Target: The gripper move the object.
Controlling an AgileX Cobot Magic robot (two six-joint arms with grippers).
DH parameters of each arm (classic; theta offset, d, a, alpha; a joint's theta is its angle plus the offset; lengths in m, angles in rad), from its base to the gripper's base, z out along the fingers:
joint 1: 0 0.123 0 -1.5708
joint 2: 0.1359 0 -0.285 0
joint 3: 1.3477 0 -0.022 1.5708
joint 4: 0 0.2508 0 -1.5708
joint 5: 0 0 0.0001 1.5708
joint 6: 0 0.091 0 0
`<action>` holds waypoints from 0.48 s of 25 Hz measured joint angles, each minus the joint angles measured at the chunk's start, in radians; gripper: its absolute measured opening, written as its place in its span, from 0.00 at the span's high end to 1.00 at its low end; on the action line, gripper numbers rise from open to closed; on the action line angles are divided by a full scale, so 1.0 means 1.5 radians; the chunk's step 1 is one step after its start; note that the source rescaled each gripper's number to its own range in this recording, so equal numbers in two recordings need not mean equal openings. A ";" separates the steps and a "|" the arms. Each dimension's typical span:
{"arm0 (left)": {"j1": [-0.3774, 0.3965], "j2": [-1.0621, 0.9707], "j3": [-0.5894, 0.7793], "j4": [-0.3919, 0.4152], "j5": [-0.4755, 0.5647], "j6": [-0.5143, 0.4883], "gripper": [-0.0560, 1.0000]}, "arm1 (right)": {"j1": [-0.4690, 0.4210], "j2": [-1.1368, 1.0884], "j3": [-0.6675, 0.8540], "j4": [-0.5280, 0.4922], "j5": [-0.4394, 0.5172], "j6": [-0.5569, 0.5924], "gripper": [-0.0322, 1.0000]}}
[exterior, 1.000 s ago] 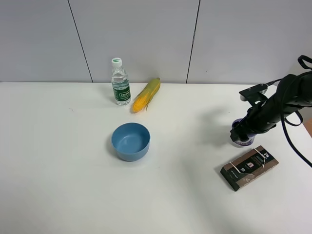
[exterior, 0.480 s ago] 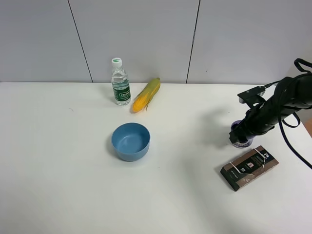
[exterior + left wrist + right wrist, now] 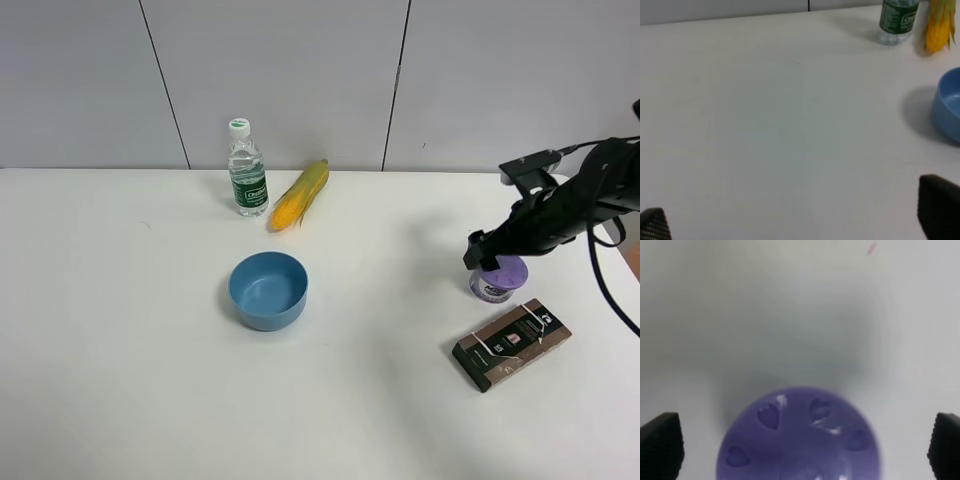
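The white table [image 3: 150, 350] is showing a smooth, matt surface that is giving back only soft shadows. The blue bowl [image 3: 268, 290] is looking like smooth plastic with a dull sheen. The water bottle [image 3: 247, 171] is showing clear glossy plastic with a green paper-like label and a white cap. The corn cob [image 3: 298, 195] is looking bumpy and waxy. The tub [image 3: 498, 279] is wearing a lilac lid, smooth and faintly shiny (the right wrist view is showing pressed heart shapes in it). The brown packet [image 3: 511, 343] is glinting like glossy wrapping. The right gripper [image 3: 481, 253] is appearing matt black, and its fingers [image 3: 660, 447] are showing a finely textured face.
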 joint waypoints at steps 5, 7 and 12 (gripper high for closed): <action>0.000 0.000 0.000 0.000 0.000 0.000 0.00 | 0.000 -0.191 0.000 0.001 0.045 0.000 0.00; 0.000 0.000 0.000 0.000 0.000 0.000 0.00 | 0.000 -0.271 0.000 0.003 0.065 0.001 0.00; 0.000 0.000 0.000 0.000 0.000 0.000 0.00 | 0.000 -0.457 0.000 0.003 0.182 0.035 0.00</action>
